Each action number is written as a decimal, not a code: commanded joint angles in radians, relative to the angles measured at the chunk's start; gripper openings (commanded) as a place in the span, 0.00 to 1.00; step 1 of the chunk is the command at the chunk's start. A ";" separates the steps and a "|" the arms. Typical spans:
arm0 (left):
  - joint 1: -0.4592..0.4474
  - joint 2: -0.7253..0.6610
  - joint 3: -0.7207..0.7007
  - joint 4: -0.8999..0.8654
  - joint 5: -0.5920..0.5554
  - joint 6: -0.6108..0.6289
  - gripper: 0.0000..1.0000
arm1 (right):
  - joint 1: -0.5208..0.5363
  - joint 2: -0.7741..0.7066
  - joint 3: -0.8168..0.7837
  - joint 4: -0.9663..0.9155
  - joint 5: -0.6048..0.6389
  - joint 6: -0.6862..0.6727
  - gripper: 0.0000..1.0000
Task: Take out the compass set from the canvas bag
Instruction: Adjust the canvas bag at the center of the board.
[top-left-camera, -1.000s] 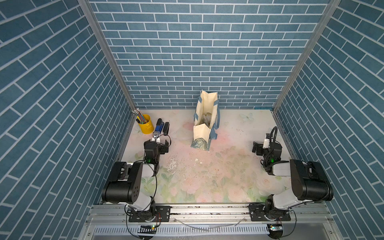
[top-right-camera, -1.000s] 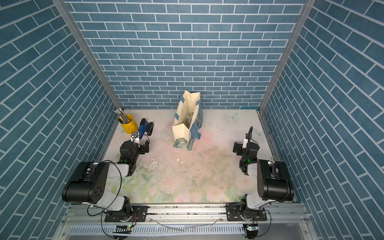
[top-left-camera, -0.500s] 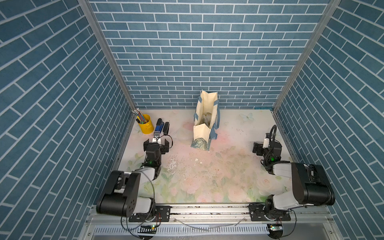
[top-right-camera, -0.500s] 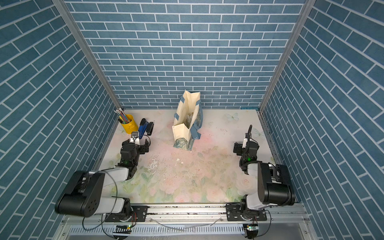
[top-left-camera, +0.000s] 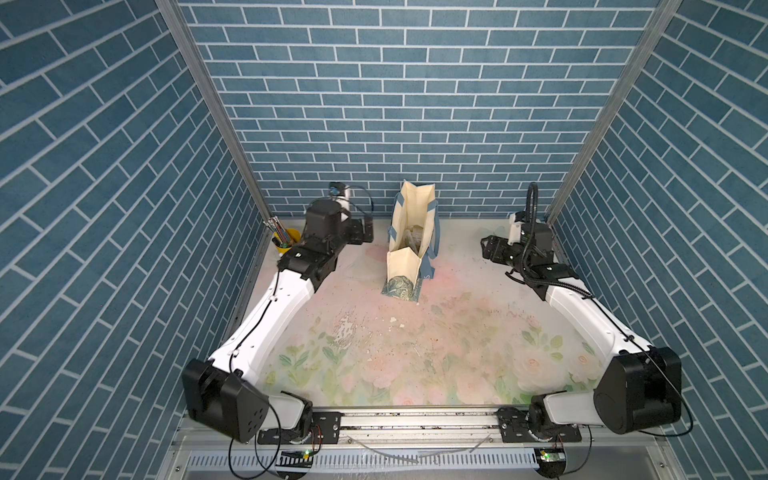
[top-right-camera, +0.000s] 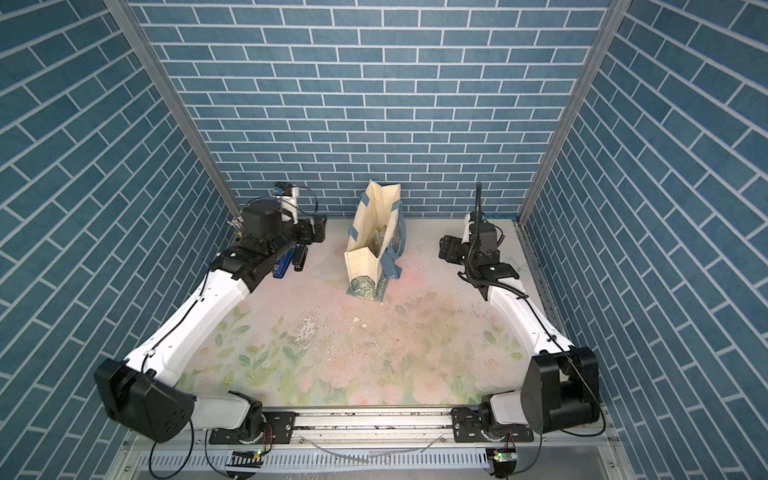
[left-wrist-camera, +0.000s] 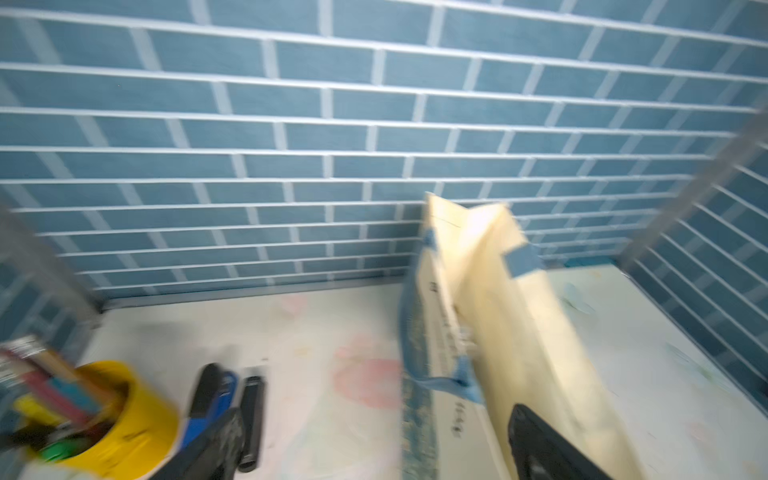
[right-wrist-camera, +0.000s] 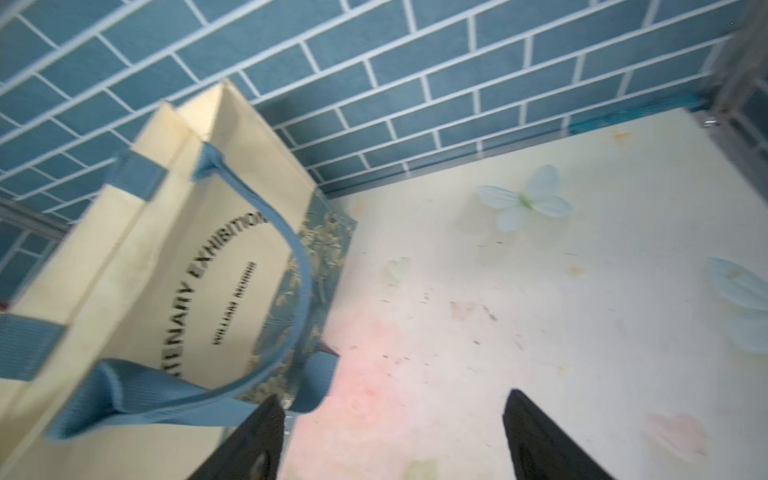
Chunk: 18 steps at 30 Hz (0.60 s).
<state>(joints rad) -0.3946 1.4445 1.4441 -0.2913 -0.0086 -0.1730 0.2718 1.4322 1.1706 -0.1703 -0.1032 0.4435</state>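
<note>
**Bag** (top-left-camera: 402, 266): stands upright at the far middle of the table (top-left-camera: 415, 365), mouth open to the top. It is between the two arms and touches neither. Pale contents show inside the mouth in both top views, but whether these are the compass set cannot be told. No compass set lies on the table, so it is judged to be inside the bag.

**Left tool** (top-left-camera: 366, 231): jaws wide apart and empty, level with the bag's upper part and near its side.

**Right tool** (top-left-camera: 489, 247): jaws apart and empty, on the opposite side with a clear gap to the bag. Its wrist view shows a blue handle (right-wrist-camera: 300, 291) drooping down the printed face, near one finger.

**Step judged:** approach; extraction not begun.

**Risks:**
- The bag is soft, tall and narrow-based, so a sideways push from either tool would likely tip or slide it.
- The loose handle could snag a finger and drag the bag along.
- The mouth is narrow, so an entering tool may fold a wall inward and cover the contents.
- A cup (top-left-camera: 286, 240) of pencils and a stapler (top-right-camera: 282, 264) sit under the left arm, where a low swing could knock them.
</note>
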 joint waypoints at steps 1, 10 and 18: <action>-0.030 0.103 0.108 -0.218 0.183 -0.027 1.00 | 0.049 0.108 0.195 -0.133 -0.127 0.120 0.88; -0.038 0.323 0.356 -0.386 0.256 -0.053 1.00 | 0.135 0.441 0.628 -0.250 -0.174 0.206 0.84; -0.023 0.446 0.462 -0.433 0.265 -0.060 1.00 | 0.179 0.652 0.817 -0.334 -0.176 0.217 0.70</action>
<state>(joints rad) -0.4286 1.8572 1.8656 -0.6758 0.2440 -0.2291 0.4366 2.0460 1.9293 -0.4290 -0.2604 0.6281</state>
